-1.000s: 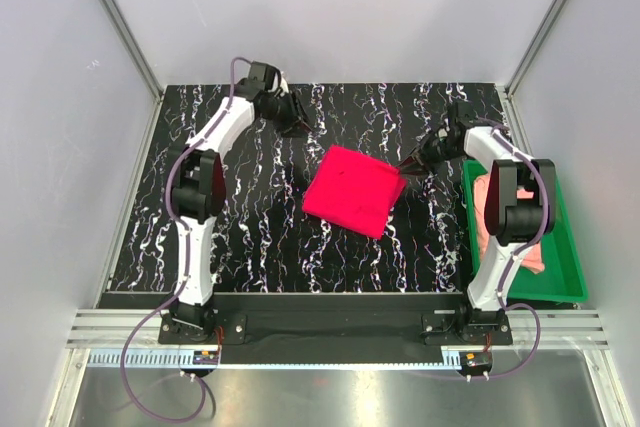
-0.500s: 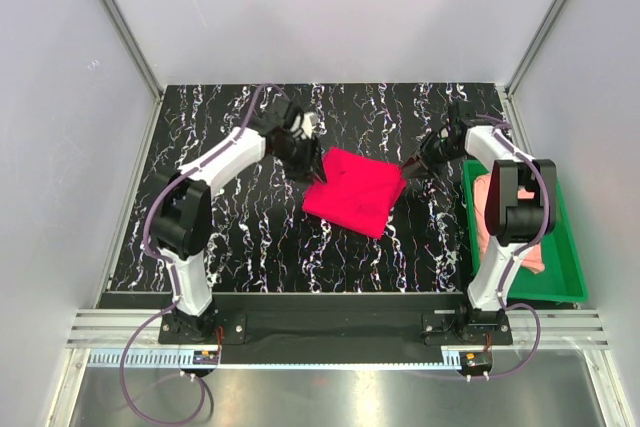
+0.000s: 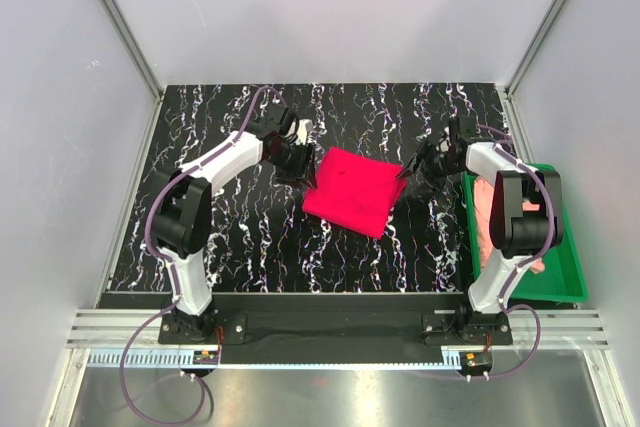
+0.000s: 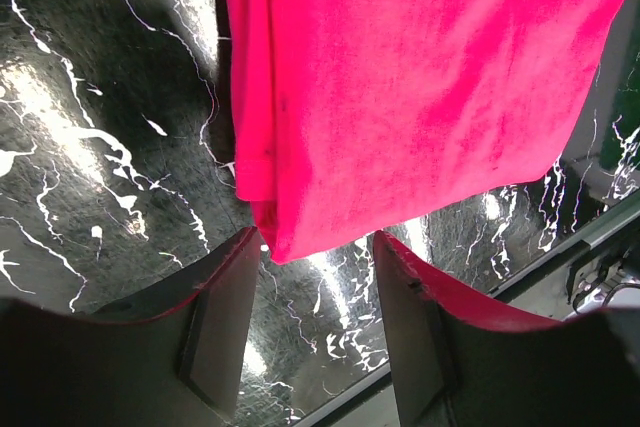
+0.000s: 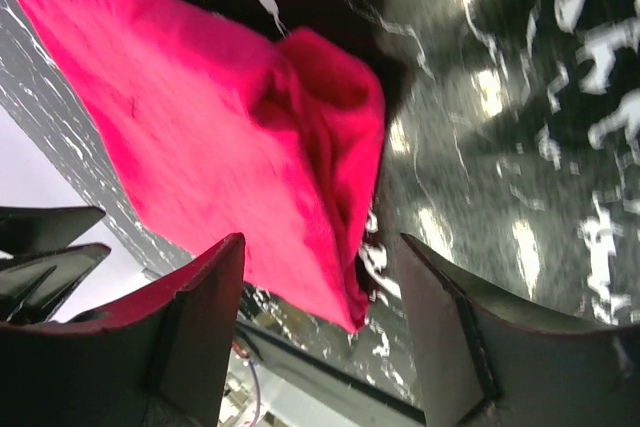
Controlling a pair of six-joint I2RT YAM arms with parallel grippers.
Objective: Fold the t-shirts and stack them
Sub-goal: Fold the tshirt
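We see the red t-shirt (image 3: 353, 190) folded into a rough square and lying flat near the middle of the black marbled bench (image 3: 250, 247). Our left pincer (image 3: 303, 171) sits low at the shirt's left corner. In the left wrist view its fingers (image 4: 225, 297) stand apart, with the tip of that corner between them and gaps on both sides, so nothing is clamped. Our right pincer (image 3: 408, 169) is at the opposite, right corner. Its fingers (image 5: 200, 327) are likewise spread, and the bunched edge of the cloth lies in the gap without being pinched. The pink t-shirt (image 3: 484, 209) lies crumpled in the green tray (image 3: 572, 247) at the bench's right edge, partly hidden behind our right arm and well apart from the red one.
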